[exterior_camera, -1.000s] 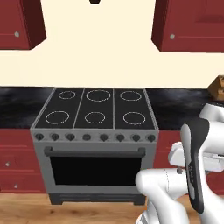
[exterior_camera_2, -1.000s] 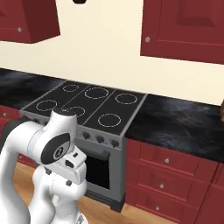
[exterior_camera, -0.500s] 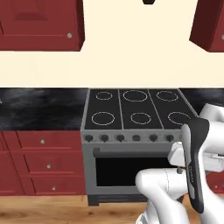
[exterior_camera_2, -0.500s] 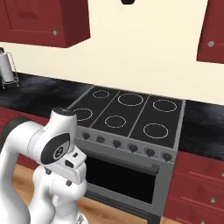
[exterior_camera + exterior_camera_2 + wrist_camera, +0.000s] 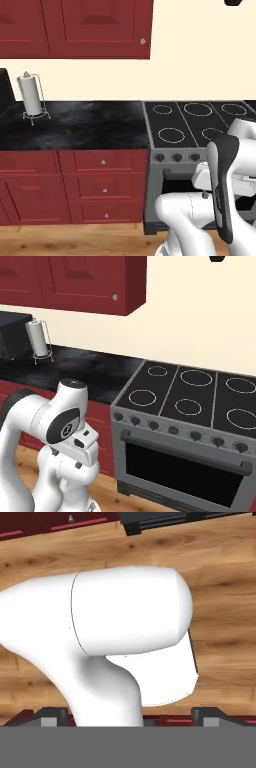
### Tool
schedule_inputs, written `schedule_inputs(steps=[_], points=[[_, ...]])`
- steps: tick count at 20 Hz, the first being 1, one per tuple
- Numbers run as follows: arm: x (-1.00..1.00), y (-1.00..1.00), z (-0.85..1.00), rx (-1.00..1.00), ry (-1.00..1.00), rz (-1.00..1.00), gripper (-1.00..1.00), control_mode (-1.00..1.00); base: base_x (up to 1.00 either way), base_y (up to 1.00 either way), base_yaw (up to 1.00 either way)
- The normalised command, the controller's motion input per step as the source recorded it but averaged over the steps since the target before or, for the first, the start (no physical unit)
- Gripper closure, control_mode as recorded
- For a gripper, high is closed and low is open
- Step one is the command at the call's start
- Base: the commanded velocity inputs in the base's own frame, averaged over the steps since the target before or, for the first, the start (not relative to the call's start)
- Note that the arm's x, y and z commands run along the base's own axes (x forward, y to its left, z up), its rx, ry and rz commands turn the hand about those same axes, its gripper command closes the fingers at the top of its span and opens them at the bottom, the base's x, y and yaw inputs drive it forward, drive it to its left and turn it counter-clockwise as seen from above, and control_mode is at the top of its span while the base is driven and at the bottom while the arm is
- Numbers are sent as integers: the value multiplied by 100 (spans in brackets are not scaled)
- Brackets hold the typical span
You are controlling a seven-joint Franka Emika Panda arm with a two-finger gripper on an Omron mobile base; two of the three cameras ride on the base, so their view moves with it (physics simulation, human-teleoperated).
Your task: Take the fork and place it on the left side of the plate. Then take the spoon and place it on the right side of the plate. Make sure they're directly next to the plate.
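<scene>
We see black counter with paper-towel roll near its back-left corner | stove touching its right edge | microwave beside roll | claw state: cannot tell | wood floor below hand

This is a home kitchen, rendered in simulation. The stove is the clearest sign: a grey range with a black cooktop marked by white burner rings, a row of knobs along its front and a dark oven door below. To the left of the stove runs a black stone counter over dark red drawers and cabinet doors. Above the counter, left of the stove, hang matching red wall cabinets against a cream wall. A paper towel roll on a wire stand sits on the counter well left of the stove, with a dark appliance beyond it. The floor is wood plank.
</scene>
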Motion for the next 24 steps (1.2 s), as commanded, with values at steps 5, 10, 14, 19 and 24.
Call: schedule_inputs(steps=[5,10,14,19,24], points=[[0,0,0,0,0,0,-100,100,34,100,0],[0,0,0,0,0,0,-100,100,43,100,0],[0,0,0,0,0,0,-100,100,48,100,0],[0,0,0,0,0,0,-100,100,63,100,0],[0,0,0,0,0,0,-100,100,73,100,0]])
